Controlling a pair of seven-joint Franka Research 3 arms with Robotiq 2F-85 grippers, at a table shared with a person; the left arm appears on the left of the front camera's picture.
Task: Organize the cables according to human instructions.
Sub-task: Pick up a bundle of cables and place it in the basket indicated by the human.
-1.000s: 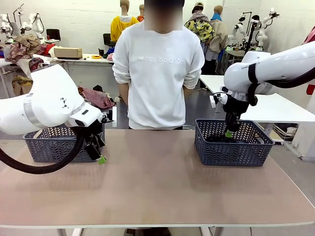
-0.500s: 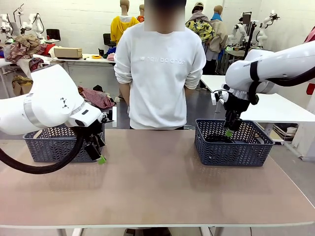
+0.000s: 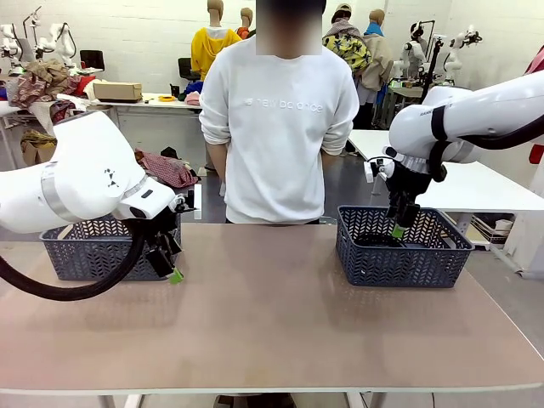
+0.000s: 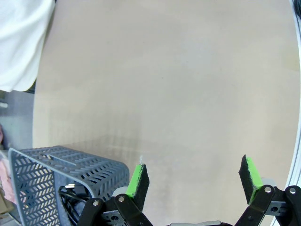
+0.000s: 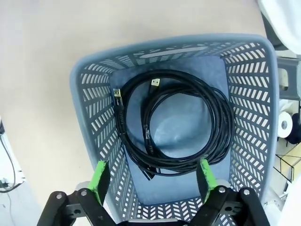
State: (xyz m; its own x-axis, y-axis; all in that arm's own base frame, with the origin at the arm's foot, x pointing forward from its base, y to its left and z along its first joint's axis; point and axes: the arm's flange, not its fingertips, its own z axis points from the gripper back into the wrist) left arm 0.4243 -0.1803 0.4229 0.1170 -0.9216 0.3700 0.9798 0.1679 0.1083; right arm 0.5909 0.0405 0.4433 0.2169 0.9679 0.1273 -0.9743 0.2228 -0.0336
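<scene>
One coiled thin black cable [image 5: 174, 125] now lies released in the grey plastic lattice basket [image 3: 401, 248] at the table's [image 3: 280, 323] three o'clock; the right gripper [image 5: 153, 176] has lifted clear, fingers wide. Left gripper [image 4: 193, 176] hovers, fingers wide, empty. Placement looks complete.

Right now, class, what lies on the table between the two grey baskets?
Nothing: in the front view the tabletop between the left basket and the right basket is bare. A person stands behind that gap, beyond the table's far edge.
</scene>
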